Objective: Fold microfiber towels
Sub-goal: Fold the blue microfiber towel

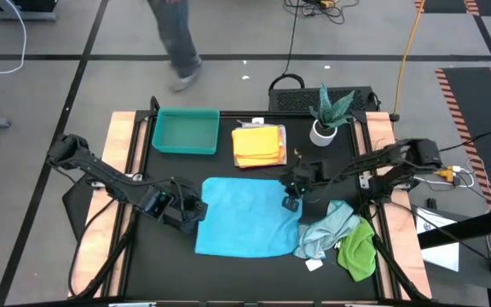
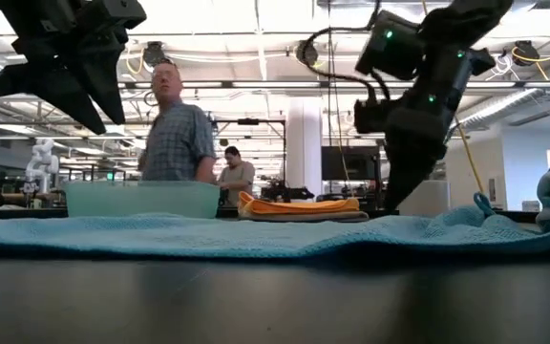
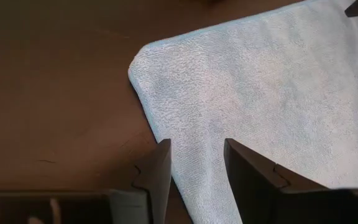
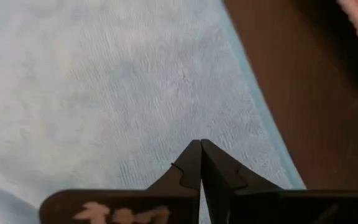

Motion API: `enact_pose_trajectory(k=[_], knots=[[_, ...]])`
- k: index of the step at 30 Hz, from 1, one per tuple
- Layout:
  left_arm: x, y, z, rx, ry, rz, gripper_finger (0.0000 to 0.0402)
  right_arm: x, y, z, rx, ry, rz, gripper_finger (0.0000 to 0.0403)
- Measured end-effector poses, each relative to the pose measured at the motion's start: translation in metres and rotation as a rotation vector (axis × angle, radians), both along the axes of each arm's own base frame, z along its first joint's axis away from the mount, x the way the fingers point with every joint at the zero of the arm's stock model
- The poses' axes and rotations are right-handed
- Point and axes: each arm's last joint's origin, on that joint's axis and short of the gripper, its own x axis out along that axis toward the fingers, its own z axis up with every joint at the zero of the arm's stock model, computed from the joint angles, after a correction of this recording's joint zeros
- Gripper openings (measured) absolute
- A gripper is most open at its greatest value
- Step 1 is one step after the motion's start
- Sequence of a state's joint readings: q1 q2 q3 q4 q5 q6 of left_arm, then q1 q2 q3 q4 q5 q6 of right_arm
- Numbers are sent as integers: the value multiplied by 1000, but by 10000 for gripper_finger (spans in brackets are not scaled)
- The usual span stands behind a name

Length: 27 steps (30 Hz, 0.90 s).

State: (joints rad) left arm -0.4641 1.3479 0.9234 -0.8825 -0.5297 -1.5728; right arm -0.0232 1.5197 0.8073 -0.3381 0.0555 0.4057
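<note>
Left gripper (image 1: pixel 196 210): fingers apart, empty, over the left edge of the bright blue towel (image 1: pixel 247 215). Teal tray (image 1: pixel 186 132): far left. Bright blue towel: spread flat, table centre. Yellow-orange towel (image 1: pixel 258 145): folded, beside tray. Right gripper (image 1: pixel 291 201): fingers together, above the blue towel's right edge. Pale blue towel (image 1: pixel 324 228) and green towel (image 1: pixel 357 249): crumpled, right.

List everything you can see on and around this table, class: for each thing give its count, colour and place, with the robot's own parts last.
bright blue towel: 1, spread flat, table centre.
yellow-orange towel: 1, folded, beside the tray.
pale blue towel: 1, crumpled, right of the blue one.
green towel: 1, crumpled, near right corner.
tray: 1, teal, far left.
potted plant: 1, green in white pot, far right.
people: 2, behind the table.
left gripper: dark fingers open at the blue towel's left edge.
right gripper: dark fingers shut over its right edge.
</note>
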Motion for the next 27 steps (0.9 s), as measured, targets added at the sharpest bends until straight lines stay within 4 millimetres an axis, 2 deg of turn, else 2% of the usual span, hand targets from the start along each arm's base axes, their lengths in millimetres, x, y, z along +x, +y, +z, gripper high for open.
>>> enact_pose_trajectory(k=[6, 11, 14, 21, 24, 27], knots=[[2, 4, 0, 35, -3, 9, 149, -1, -10, 6, 0, -46, -30, 0], [12, 23, -5, 100, 63, -17, 149, 3, -2, 8, 42, -88, -21, 0], [25, 35, -10, 95, 93, -66, 149, 8, 4, 16, 116, -166, -10, 0], [54, 60, -29, 66, 133, -211, 149, 11, 15, 55, 218, -437, 18, 0], [58, 69, -40, 66, 213, -242, 144, 7, 16, 77, 224, -570, 31, 0], [62, 76, -51, 39, 277, -295, 120, 0, 16, 98, 221, -683, 42, 0]])
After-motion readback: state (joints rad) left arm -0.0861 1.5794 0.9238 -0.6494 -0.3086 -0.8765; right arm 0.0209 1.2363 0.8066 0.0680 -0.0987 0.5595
